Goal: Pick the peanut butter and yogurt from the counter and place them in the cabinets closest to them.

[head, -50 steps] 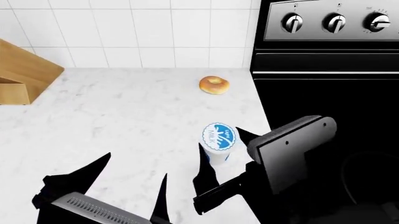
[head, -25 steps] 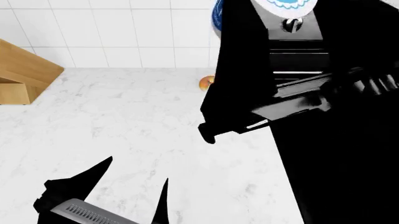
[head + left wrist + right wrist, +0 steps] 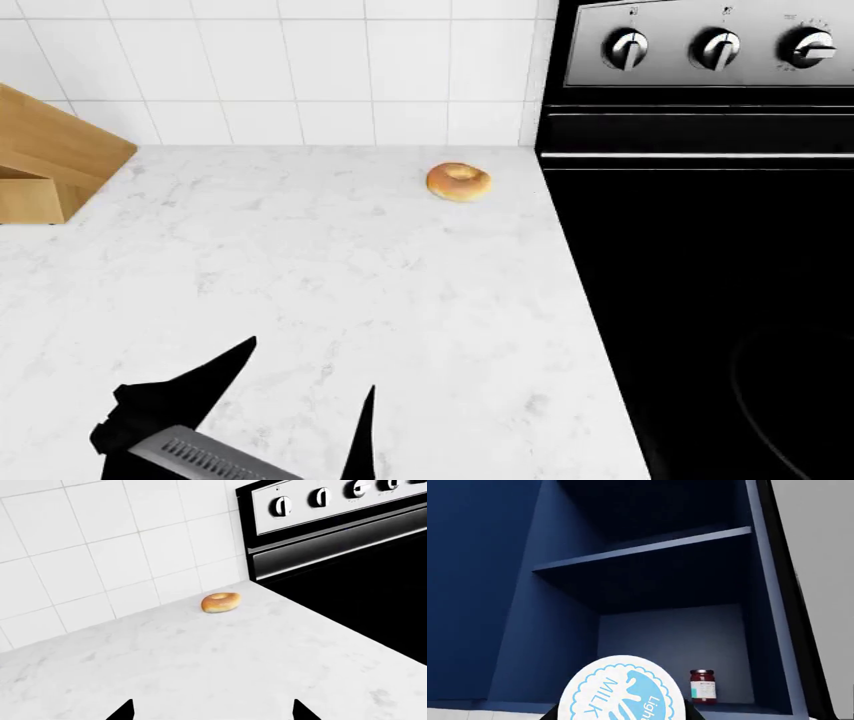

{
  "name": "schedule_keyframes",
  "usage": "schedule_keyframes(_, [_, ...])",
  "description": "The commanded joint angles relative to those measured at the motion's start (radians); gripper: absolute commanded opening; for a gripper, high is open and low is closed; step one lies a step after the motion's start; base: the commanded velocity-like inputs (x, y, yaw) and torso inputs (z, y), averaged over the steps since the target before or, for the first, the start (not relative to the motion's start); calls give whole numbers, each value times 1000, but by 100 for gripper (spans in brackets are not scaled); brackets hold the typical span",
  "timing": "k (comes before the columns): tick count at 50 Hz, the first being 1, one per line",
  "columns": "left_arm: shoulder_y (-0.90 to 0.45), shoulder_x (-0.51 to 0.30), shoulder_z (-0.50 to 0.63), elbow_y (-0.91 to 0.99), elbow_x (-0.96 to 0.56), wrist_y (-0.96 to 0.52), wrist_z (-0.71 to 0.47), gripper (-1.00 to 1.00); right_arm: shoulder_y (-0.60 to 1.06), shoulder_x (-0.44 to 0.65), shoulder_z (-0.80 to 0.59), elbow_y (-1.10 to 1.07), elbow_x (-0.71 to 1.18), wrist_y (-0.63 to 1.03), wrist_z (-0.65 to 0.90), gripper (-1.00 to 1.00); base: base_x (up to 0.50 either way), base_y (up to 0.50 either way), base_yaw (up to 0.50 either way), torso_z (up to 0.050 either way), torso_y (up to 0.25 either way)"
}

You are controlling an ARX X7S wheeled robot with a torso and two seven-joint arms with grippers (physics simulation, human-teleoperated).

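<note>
Left wrist view: the counter (image 3: 220, 650) lies bare except for a glazed bagel (image 3: 221, 602) near the tiled wall; the black stove (image 3: 347, 565) borders the counter on one side. Two fingertips (image 3: 123, 711) of the left gripper (image 3: 210, 712) stand wide apart with nothing between them.

Head view: the left gripper (image 3: 300, 405) hangs low over the counter (image 3: 334, 270), fingers spread and empty. A wooden block (image 3: 54, 160) sits at the far left edge. The right arm and the peanut butter are out of sight.

Right wrist view: the yogurt (image 3: 622, 692) sits between the right gripper's fingers, evidently grasped, in front of an open blue cabinet (image 3: 514, 630). A small dark jar (image 3: 703, 686) stands at the back right of the lower shelf (image 3: 647, 707).

Judgement: the yogurt placement is under way. The next move calls for carrying the cup inward over the shelf lip, left of the jar, where open room remains
</note>
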Motion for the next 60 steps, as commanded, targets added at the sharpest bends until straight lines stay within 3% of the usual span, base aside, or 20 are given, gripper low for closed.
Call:
schedule_keyframes(1, [12,4,-6,0,4,-5,0,100,9,-111,120,239,-7,176,-77,-100,0,0,0,0,0])
schedule_keyframes(10, [14,12,-19,0,-4,-8,0,100,-3,-234,114,525,-96,271,-183,-100,0,0,0,0,1])
schedule_keyframes(16, [5,16,-53,0,-46,-18,0,100,-50,-336,38,822,-160,315,-306,-100,0,0,0,0,0])
schedule_keyframes(36, [23,8,-96,0,-83,-49,0,100,-81,-733,-122,1830,-176,531,-840,-100,0,0,0,0,0])
schedule_keyframes(57, [38,2,-128,0,-94,-59,0,100,-123,-735,-315,1863,-35,471,-867,-100,1,0,-2,0,0])
schedule_keyframes(58, [37,1,-126,0,-92,-57,0,100,-122,-735,-318,1863,-31,470,-863,100,0,0,-3,0,0])
schedule_keyframes(60, [35,-1,-123,0,-87,-54,0,100,-123,-735,-321,1864,-23,469,-859,100,5,0,-2,0,0])
